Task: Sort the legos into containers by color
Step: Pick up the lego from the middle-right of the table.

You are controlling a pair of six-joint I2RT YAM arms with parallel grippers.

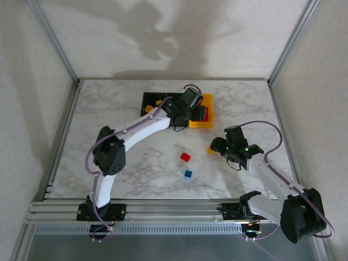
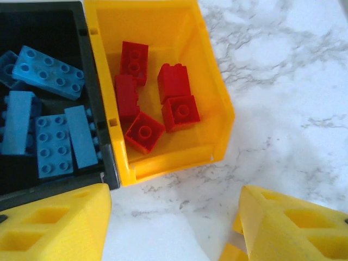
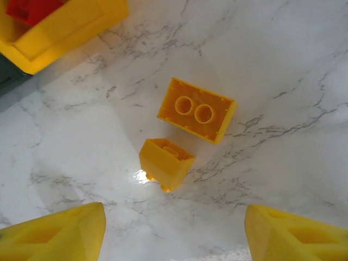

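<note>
Right pincer [image 3: 174, 234] hangs open over two yellow bricks [image 3: 197, 110]. I'd say nearly done; red brick [image 1: 185, 157], blue brick [image 1: 188, 174] loose too.

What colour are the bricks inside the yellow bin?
The small studded plastic bricks are red, clearest in the left wrist view.
</note>
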